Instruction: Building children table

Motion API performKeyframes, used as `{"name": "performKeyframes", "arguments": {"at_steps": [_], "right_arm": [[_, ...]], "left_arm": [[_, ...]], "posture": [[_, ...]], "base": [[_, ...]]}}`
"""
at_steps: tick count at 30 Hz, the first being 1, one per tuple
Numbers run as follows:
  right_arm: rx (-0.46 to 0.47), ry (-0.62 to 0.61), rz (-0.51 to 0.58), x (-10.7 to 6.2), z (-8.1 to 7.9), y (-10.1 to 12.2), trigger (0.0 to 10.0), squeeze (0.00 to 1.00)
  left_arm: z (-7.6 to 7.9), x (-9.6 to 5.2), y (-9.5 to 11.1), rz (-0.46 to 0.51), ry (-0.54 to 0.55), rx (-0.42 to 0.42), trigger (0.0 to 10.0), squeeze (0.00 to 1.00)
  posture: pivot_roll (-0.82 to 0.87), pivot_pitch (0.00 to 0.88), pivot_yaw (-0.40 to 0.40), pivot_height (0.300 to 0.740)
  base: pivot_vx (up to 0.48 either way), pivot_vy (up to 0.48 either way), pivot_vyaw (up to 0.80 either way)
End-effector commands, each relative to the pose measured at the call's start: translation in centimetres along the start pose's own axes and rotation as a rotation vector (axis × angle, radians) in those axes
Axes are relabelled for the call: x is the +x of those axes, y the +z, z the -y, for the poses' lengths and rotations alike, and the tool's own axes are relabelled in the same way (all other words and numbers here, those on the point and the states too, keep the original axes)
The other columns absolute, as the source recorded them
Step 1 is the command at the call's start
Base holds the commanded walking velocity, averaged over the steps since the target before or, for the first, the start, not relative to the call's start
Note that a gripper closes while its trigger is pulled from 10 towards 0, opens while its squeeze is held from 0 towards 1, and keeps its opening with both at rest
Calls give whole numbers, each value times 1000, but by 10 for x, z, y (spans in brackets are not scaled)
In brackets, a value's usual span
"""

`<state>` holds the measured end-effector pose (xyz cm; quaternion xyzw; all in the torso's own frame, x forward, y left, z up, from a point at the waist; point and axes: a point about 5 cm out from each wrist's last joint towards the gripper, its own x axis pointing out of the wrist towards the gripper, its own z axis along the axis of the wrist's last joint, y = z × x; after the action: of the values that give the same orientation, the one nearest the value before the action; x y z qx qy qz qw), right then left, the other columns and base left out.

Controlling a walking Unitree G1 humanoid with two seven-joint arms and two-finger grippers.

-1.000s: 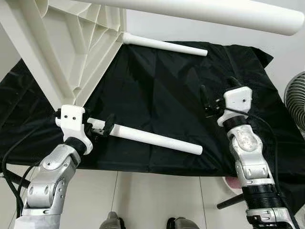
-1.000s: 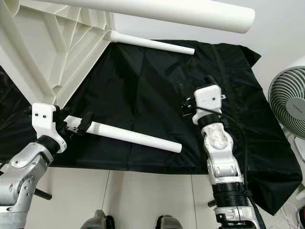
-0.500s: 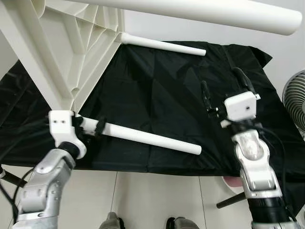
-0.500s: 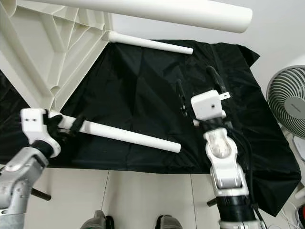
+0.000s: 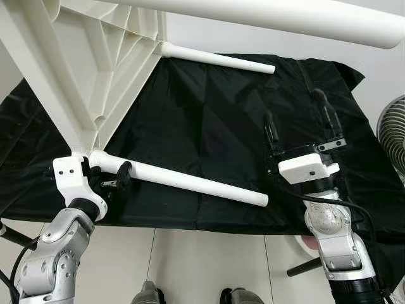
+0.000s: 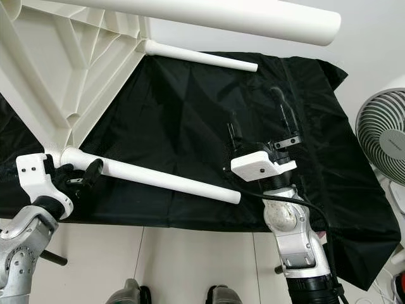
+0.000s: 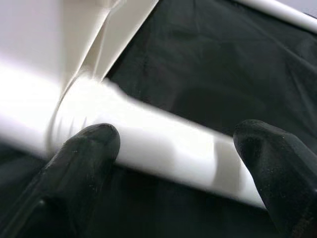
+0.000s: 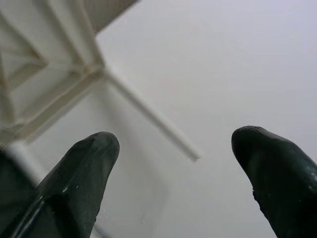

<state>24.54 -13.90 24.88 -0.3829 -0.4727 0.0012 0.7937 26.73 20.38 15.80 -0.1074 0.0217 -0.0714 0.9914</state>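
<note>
White table leg (image 5: 183, 182) lying across black cloth (image 5: 209, 120), near end butting corner socket of upturned tabletop (image 5: 76, 69). Left gripper (image 5: 107, 180) sitting at leg's socket end, fingers spread either side, not clamping. Right gripper (image 5: 297, 123) hovering over cloth, well apart from leg, fingers splayed wide, holding nothing. Second leg (image 5: 218, 60) already seated at far corner. Risk: with grip loose, leg likely rolling or slipping out of socket; skewed entry probably jamming.

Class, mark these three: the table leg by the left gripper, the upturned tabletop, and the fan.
table leg (image 5: 190, 182), left eye view, middle of its white shaft
tabletop (image 5: 76, 63), left eye view, ribbed underside
fan (image 6: 383, 136), right eye view, wire grille
</note>
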Motion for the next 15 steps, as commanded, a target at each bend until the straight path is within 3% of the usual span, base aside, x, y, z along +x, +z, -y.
{"name": "performKeyframes", "arguments": {"at_steps": [1, 6, 7, 8, 9, 11, 12, 13, 15], "right_arm": [[-49, 5, 70, 1, -2, 6, 10000, 0], [-18, 57, 109, -1, -14, 5, 10000, 0], [120, 81, 50, -2, -21, 2, 10000, 0], [315, 119, -36, 1, -29, -1, 10000, 0], [315, 119, -36, 1, -29, -1, 10000, 0], [678, 237, -152, 11, -42, 1, 10000, 0], [801, 289, -172, 16, -46, 5, 10000, 0], [870, 264, -153, 26, -40, 7, 10000, 0], [904, 235, -135, 32, -35, 7, 10000, 0]], "left_arm": [[0, 2, -3, -33, -28, 9, 10000, 0], [5, 5, -1, -50, -89, 52, 10000, 0], [5, 6, -1, -57, -106, 74, 10000, 0], [4, 7, 0, -65, -114, 92, 10000, 0], [4, 7, 0, -65, -114, 92, 10000, 0], [-1, 10, 4, -63, -109, 109, 10000, 0], [-3, 11, 6, -60, -105, 112, 10000, 0], [-5, 12, 8, -58, -104, 115, 10000, 0], [-6, 12, 9, -57, -103, 116, 10000, 0]], "posture": [[-7, 173, 64, 740], [-11, 174, 72, 740], [-6, 172, 79, 740], [1, 171, 88, 740], [1, 171, 88, 740], [6, 170, 101, 740], [6, 170, 101, 740], [12, 170, 111, 740], [12, 170, 111, 740]], "base": [[0, 0, 0], [0, 0, 0], [0, 0, 0], [0, 0, 0], [0, 0, 0], [0, 0, 0], [0, 0, 0], [0, 0, 0], [0, 0, 0]]}}
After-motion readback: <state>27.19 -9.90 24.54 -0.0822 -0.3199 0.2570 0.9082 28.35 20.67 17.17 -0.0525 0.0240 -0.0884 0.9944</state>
